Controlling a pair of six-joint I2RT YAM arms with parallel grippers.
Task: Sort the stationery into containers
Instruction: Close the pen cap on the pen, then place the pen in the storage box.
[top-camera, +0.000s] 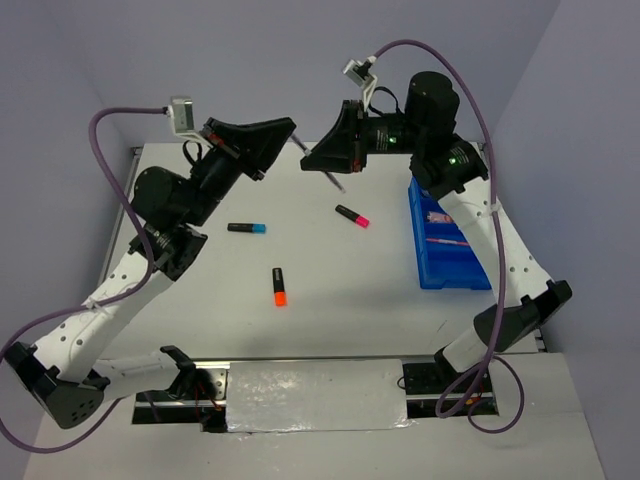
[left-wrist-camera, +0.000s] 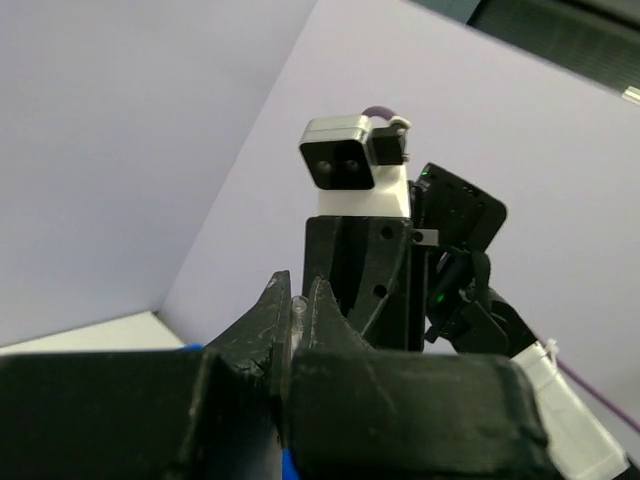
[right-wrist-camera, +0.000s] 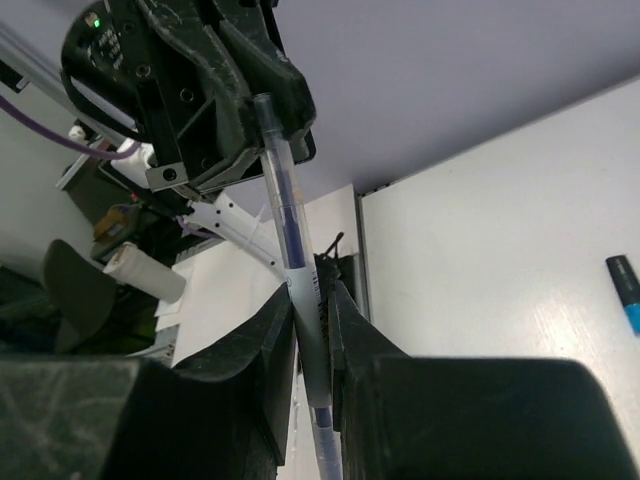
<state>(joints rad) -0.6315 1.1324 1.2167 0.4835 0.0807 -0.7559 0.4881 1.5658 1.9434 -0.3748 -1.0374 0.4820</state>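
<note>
A thin clear pen with blue ink (right-wrist-camera: 288, 215) is held in the air between both grippers; its lower end shows in the top view (top-camera: 333, 180). My right gripper (right-wrist-camera: 312, 300) is shut on the pen's middle, seen at the back centre in the top view (top-camera: 306, 157). My left gripper (left-wrist-camera: 293, 298) is shut on the pen's end, just left of the right one (top-camera: 292, 130). A blue-ended marker (top-camera: 246, 228), a pink-ended marker (top-camera: 352, 215) and an orange-ended marker (top-camera: 279, 287) lie on the table. The blue tray (top-camera: 455, 272) stands at the right with pink items (top-camera: 445, 241) in it.
The white table (top-camera: 330, 330) ends at a purple wall behind and at the sides. The right arm's links (top-camera: 500, 250) pass over the tray. The blue-ended marker also shows in the right wrist view (right-wrist-camera: 625, 290).
</note>
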